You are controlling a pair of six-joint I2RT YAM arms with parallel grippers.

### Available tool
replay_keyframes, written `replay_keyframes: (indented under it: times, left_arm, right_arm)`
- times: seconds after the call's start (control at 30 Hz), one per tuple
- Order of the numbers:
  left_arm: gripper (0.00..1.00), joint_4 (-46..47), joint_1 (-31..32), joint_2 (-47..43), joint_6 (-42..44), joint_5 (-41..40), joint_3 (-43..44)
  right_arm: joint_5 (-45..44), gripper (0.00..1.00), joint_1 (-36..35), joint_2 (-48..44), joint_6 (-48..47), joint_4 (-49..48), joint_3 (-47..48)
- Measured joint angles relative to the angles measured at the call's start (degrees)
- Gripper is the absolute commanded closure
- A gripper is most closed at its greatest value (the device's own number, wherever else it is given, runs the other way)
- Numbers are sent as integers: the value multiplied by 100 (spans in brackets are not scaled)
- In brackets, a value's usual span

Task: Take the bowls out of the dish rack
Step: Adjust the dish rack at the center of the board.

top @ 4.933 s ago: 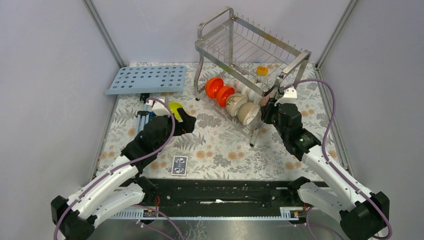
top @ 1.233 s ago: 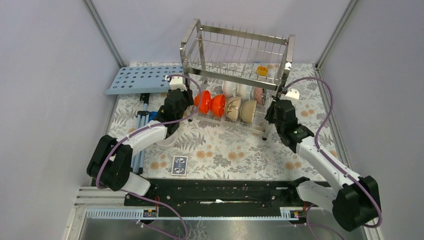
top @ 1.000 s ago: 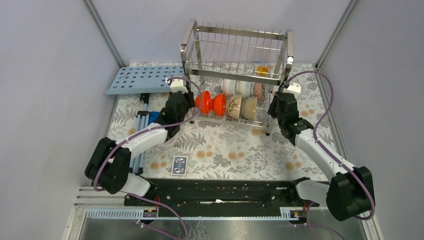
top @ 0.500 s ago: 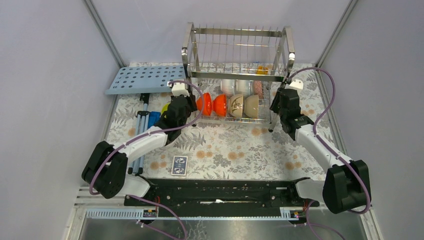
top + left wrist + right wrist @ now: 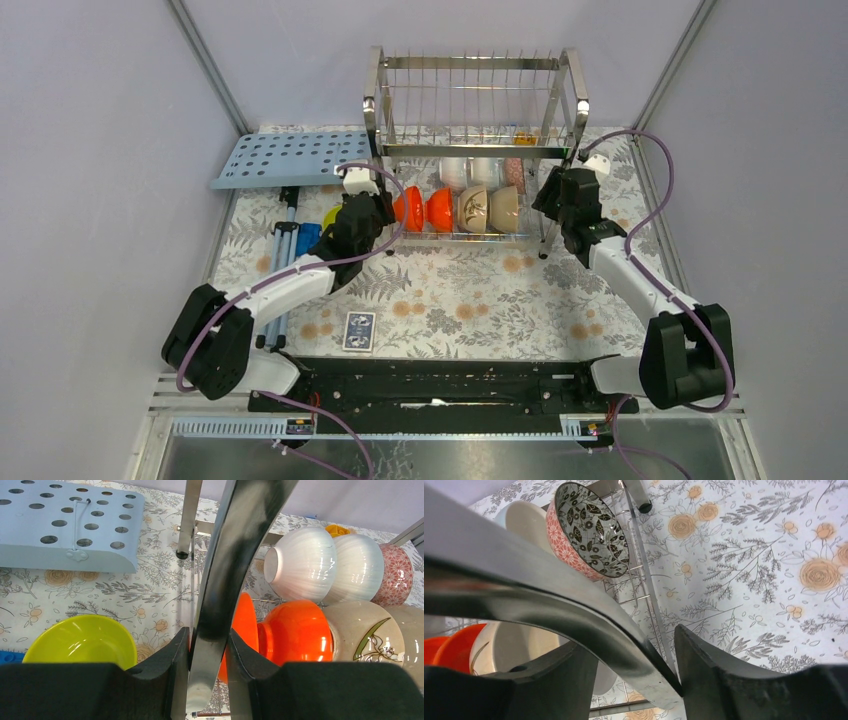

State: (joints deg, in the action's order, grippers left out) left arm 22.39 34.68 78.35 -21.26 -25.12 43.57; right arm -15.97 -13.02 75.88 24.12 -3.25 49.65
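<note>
My left claw (image 5: 207,641) clamps the dish rack (image 5: 241,530) by its stiff steel post. My right claw (image 5: 634,647) stands open around its handle. The glazed bowls (image 5: 300,630) look slippery and breakable, so I'd pinch the rims.

lab test booth: plain grey walls (image 5: 90,150), aluminium framing (image 5: 207,65) (floral tablecloth (image 5: 450,290))

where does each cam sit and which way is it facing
Top external: above and behind the bases, looking down at the dish rack; both arms show.
Left wrist: on the left arm, facing down the rack's post; left fingers clamp it.
Right wrist: on the right arm, facing down past a rack bar; right fingers flank it.
Shared: both wrist views catch the patterned bowl.
</note>
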Motion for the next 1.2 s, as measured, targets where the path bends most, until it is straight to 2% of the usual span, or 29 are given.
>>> replay_keyframes:
  times: [0.2, 0.4, 0.7, 0.87, 0.93, 0.97, 1.07, 1.2]
  left_arm:
    - [77, -142, 66, -83, -2, -4, 0]
    - [65, -295, 142, -164, -24, -2, 0]
    - [37, -356, 221, -256, -236, 101, 0]
    - [23, -667, 310, -505, -337, 258, -7]
    - [12, -848, 332, -660, -387, 334, -11]
    - [9, -960, 341, -761, -437, 393, -11]
    - [5, -1174, 358, -1023, -518, 501, -24]
    - [4, -1563, 363, -1523, -673, 647, -190]
  right_arm:
    - [98, 25, -2, -201, 348, 442, 0]
    - [114, 18, -15, -933, 457, 1047, -2]
    - [205, 16, -22, -2212, 476, 1926, -120]
    - [748, 18, -24, -3088, 426, 2433, -267]
    - [1158, 18, -28, -3386, 378, 2555, -304]
    - [1327, 18, -31, -3497, 361, 2583, -334]
    - [1827, 18, -37, -3906, 326, 2656, -540]
    - [2168, 18, -44, -4459, 321, 2671, -927]
